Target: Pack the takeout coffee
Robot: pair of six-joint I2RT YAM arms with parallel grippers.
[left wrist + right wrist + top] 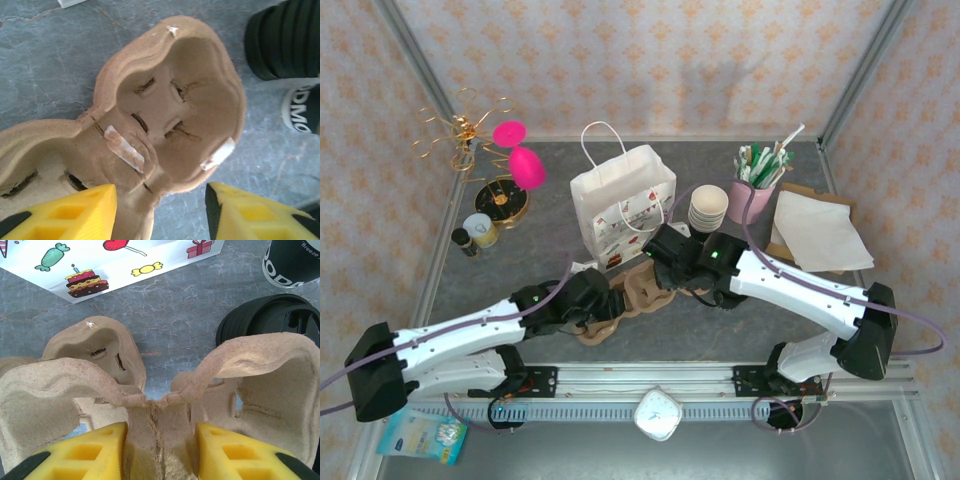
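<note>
Two grippers at pulp cup carrier (630, 300): right gripper (160, 432) clamps centre ridge; left gripper (160, 192) jaws apart astride corner. Untouched takeout coffee (480, 229) beside carrier. Judged light, crushable; grasp mid-body, upright.

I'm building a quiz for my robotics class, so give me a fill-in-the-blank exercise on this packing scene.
The right gripper is ____ on the pulp carrier's middle ridge. The left gripper's jaws stand ____ astride a carrier pocket's rim. The white paper bag printed with sweets stands ____. The cup holding the straws is coloured ____.
Missing: shut; open; upright; pink.
</note>
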